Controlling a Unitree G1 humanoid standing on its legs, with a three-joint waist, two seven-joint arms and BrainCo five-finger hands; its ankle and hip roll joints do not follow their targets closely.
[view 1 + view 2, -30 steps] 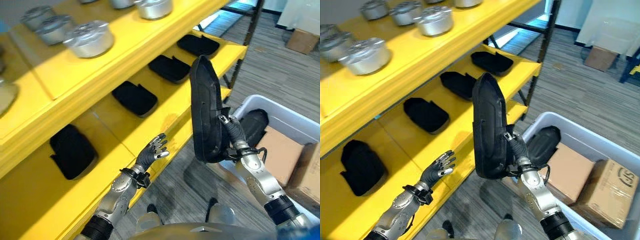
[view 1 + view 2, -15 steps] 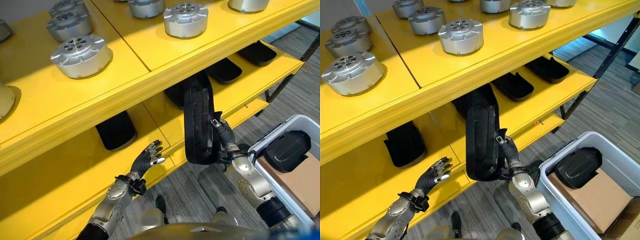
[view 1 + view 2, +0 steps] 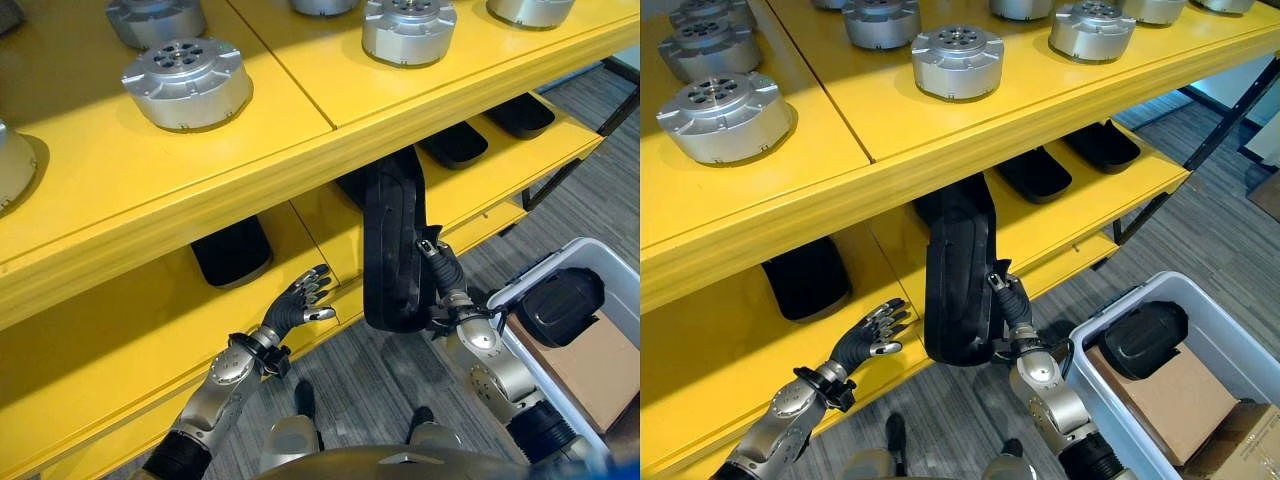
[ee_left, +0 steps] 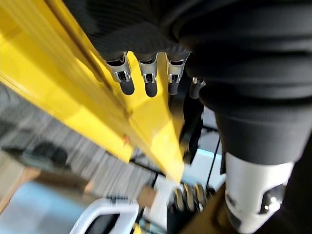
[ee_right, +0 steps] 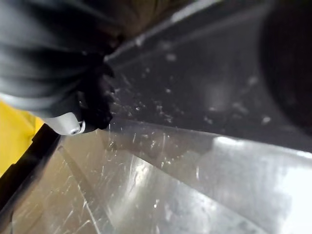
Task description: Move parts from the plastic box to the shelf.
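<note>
holding the long black part (image 3: pixel 392 250) upright, your right hand (image 3: pixel 446 288) has its fingers curled round the part's lower right edge, with the part's upper end tucked just under the front lip of the upper yellow shelf (image 3: pixel 230 180) and its body standing in front of the lower shelf (image 3: pixel 470 190). the hand grips from the side away from the shelf, near the bottom of the part.

your left hand (image 3: pixel 300 305) hangs relaxed and empty, fingers straight, just off the lower shelf's front edge and left of the part, not touching it.

you won't find any readable writing on the part or the shelves.

look at the white plastic box (image 3: pixel 1220 330) on the floor to the right: it holds another black part (image 3: pixel 1143 338) at its far end, a flat brown cardboard sheet (image 3: pixel 1155 395) beside it, and a cardboard carton (image 3: pixel 1240 450) at the other end.

on the lower shelf, black parts (image 3: pixel 805 277) lie in a row, spaced apart. on the upper shelf, round silver metal parts (image 3: pixel 958 60) stand in rows.
</note>
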